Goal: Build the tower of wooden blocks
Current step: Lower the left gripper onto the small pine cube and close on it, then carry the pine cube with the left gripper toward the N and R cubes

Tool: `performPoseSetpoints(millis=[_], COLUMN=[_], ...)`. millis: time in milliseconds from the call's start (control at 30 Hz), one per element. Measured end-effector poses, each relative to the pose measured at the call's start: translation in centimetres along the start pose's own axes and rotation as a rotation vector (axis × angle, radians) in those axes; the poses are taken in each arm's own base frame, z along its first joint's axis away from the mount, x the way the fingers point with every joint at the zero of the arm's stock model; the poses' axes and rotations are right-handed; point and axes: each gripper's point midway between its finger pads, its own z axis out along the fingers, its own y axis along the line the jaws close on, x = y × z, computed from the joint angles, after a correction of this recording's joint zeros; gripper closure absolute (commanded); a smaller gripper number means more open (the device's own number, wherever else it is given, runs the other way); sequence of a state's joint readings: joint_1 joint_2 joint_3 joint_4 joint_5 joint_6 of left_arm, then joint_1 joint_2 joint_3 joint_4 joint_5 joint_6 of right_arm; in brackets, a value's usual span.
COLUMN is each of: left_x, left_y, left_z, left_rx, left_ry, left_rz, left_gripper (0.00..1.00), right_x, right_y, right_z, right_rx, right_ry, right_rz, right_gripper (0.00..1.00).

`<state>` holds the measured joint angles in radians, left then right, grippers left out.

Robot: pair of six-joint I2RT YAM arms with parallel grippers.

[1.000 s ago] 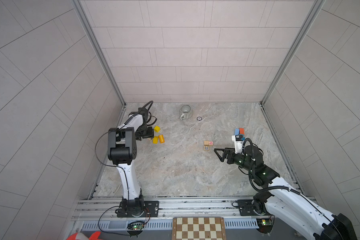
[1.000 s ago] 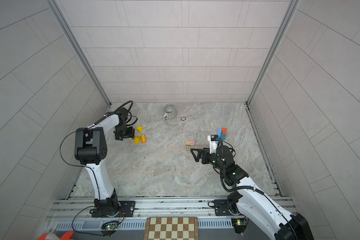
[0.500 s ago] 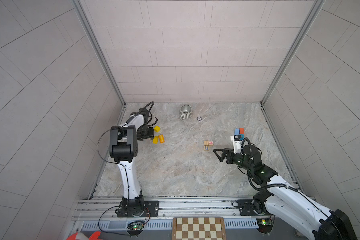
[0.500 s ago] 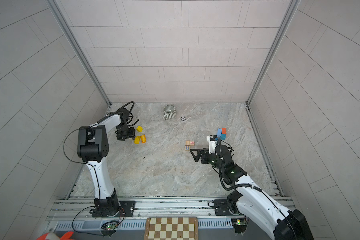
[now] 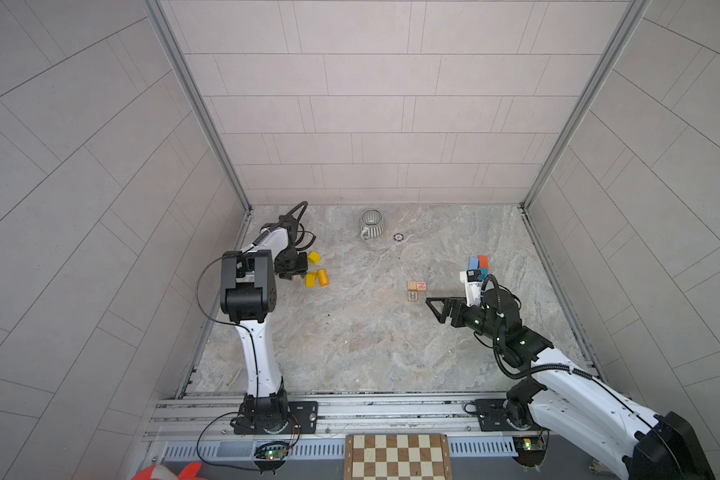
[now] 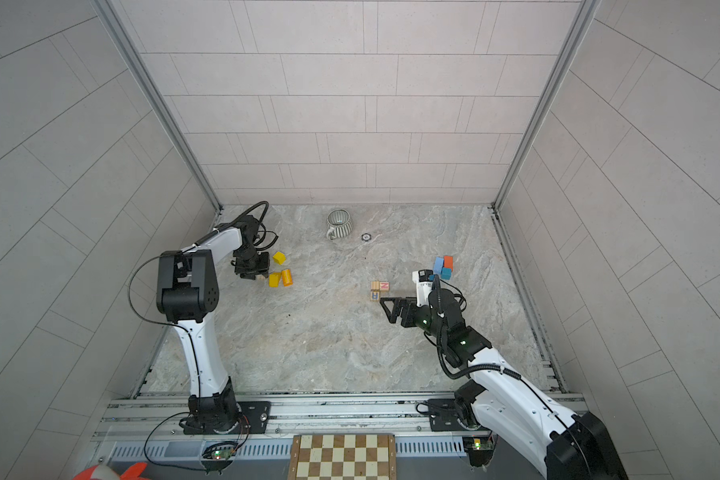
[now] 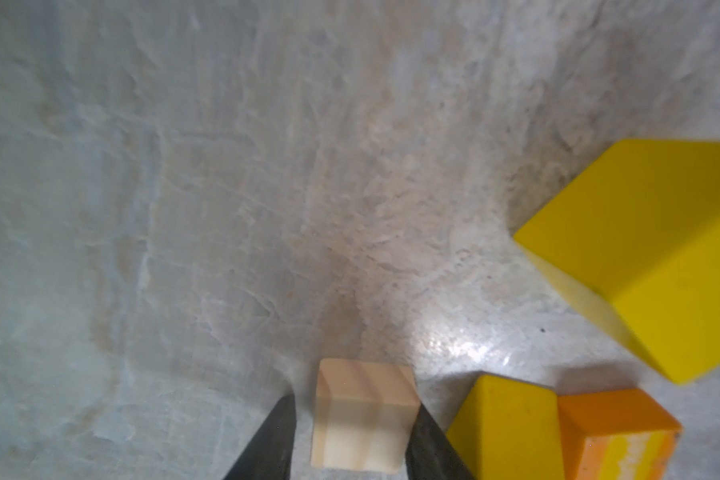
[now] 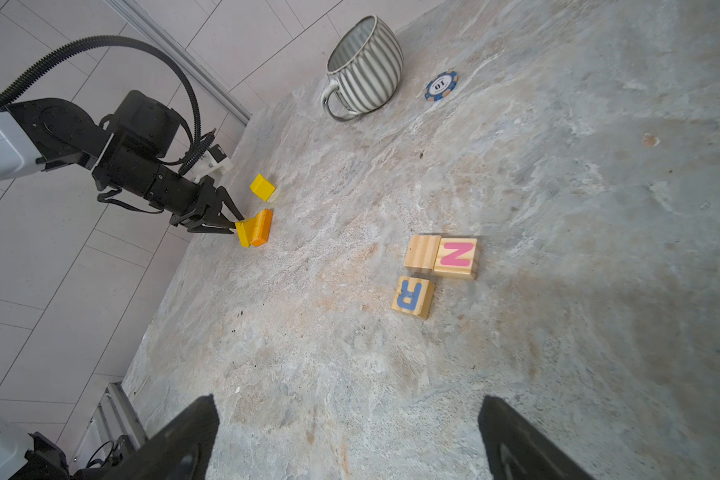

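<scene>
No tower yet; blocks point(image 5: 416, 286) lie in 3 separate groups. Left gripper point(image 7: 352, 403) fingers point(image 7: 275, 436) straddle a plain wood cube point(image 7: 364, 411), gap showing; right gripper point(image 8: 346, 399) spread wide, empty.

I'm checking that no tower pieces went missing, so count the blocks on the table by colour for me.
Natural wood blocks: 4
Yellow blocks: 2
Orange block: 1
Blue blocks: 2
Orange-red block: 1
Total: 10 blocks in view
</scene>
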<state>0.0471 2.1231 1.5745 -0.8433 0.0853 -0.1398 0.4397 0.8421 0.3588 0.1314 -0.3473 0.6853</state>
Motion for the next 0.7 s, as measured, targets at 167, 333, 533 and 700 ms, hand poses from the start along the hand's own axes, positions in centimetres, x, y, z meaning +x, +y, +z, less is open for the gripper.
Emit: performPoseSetpoints(millis=[167,333,533,700], left_x=[-0.2,-0.2,0.1,0.6], left_y=[-0.1,-0.1,0.0,-0.1], left_z=[0.0,-0.1,-0.5,-2.7], left_rx=[0.004,0.003,-0.007,-0.014], left_ry=[-0.006,-0.009,-0.006,-0.019], left_rz=[-0.006,-0.009,-0.05,-0.118], left_gripper=[0.75,0.76,0.77,0.77], right_x=[0.1,0.2,0.2,-0.7], right_y=[-0.1,-0.3,-0.7,-0.7], right_z=[0.2,0.3,0.3,0.4], right_rx=[0.003,0.008,0.037,0.068], right_ry=[0.005,0.011,0.014,0.011], right_rz=[0.002,0.003,0.003,0.004], right_gripper=[0.0,0.0,0.0,0.0])
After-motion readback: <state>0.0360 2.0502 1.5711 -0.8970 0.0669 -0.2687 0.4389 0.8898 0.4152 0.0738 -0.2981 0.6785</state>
